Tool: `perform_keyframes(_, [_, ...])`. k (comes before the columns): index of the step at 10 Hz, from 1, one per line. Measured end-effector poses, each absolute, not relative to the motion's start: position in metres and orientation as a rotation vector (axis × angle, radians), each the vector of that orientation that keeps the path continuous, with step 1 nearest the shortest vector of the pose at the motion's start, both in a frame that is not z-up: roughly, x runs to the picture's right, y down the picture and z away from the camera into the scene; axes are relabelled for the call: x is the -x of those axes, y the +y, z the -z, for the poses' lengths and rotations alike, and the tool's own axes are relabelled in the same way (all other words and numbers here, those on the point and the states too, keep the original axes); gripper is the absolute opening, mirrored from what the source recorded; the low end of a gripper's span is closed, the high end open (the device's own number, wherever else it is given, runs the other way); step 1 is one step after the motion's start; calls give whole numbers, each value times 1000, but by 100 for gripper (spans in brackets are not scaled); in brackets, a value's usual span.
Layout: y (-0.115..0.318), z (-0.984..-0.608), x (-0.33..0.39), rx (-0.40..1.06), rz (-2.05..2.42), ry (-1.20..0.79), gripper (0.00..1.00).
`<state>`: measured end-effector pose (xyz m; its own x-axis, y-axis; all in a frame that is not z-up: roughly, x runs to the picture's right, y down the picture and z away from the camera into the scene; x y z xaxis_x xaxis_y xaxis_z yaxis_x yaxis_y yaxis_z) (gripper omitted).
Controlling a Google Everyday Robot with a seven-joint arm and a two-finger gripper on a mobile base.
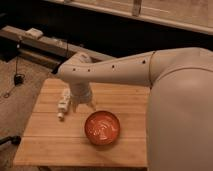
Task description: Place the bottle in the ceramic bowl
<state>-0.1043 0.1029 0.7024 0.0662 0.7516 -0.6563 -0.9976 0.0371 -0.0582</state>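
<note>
The small whitish bottle (63, 103) is at the left part of the wooden table (55, 140), tilted with its narrow end toward the front. The glossy orange-red ceramic bowl (102, 127) sits on the table to the right of and nearer than the bottle, with pale glints inside. My gripper (82, 103) hangs from the white arm just right of the bottle and just behind the bowl's left rim. It does not touch the bottle.
My large white arm (175, 95) covers the right side of the table. A dark bench (35, 45) with a pale object on it and cables stands behind the table. Carpeted floor (15, 105) lies to the left.
</note>
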Motion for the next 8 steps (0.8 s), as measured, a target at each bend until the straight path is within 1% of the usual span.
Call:
perform_keyframes(6, [103, -703, 105, 592, -1439, 525, 65])
perform_keyframes(8, [101, -712, 113, 596, -1411, 512, 65])
